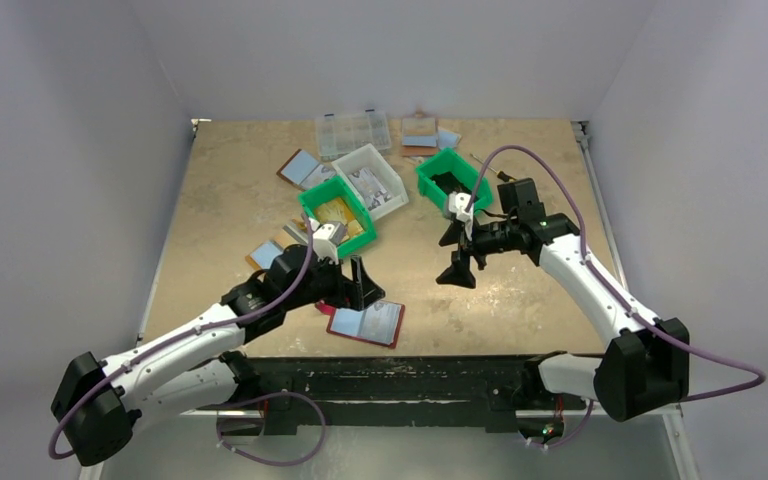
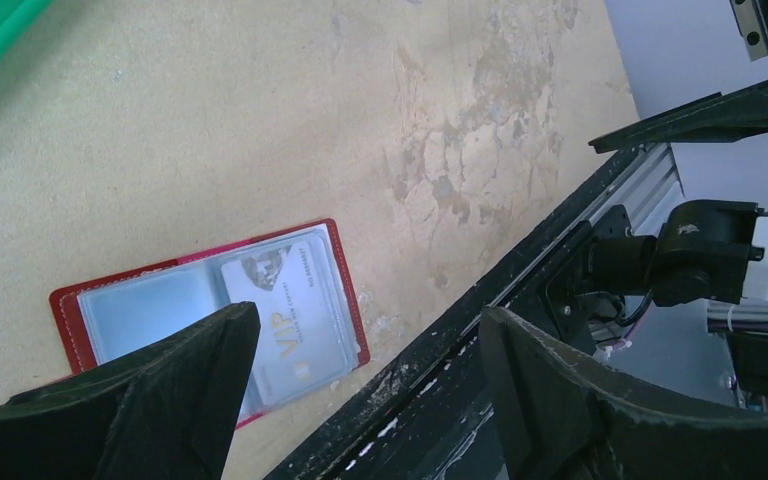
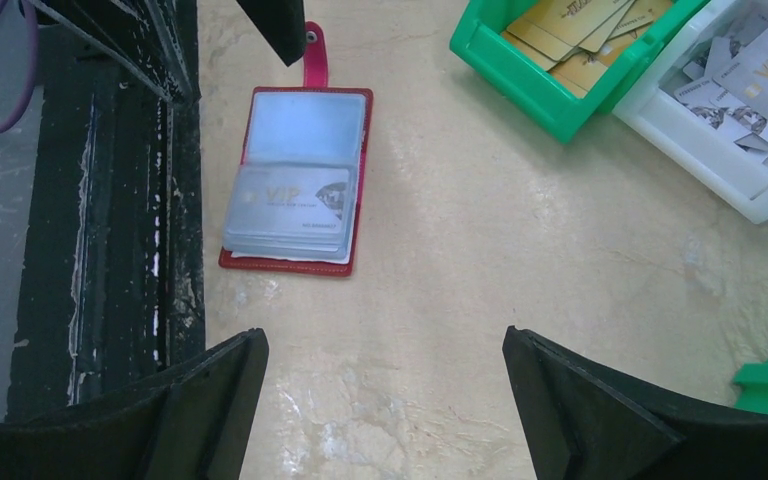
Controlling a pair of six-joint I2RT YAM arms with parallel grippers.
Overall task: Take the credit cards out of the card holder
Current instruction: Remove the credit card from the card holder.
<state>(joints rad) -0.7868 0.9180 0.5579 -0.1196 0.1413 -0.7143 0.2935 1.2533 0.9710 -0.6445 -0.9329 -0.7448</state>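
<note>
Fingers (image 2: 160, 410) of the left gripper (image 2: 365, 330) stand wide apart and hold nothing. The right gripper (image 3: 385, 345) is likewise spread fully and empty. Locate the flat, red-rimmed bifold card holder (image 3: 295, 190) lying open at the lower centre of the top view. It sits on the beige stone-patterned table (image 3: 460, 250), close to the black metal rail (image 3: 110, 200) along the near edge. One pale grey plastic credit card (image 3: 290, 205) marked VIP shows through the clear sleeve of one panel. Layered edges below it suggest more, but you cannot count them.

Caution: the card holder is light and unrestrained. If you pull a card without pinning it, expect the whole card holder to drag toward the rail. Pinching sleeve and card together would likely jam the withdrawal.

Count: several card holders, two green plastic bins (image 3: 520, 80), one white bin (image 3: 700, 160), one clear compartment box (image 1: 325, 140), two grippers.
</note>
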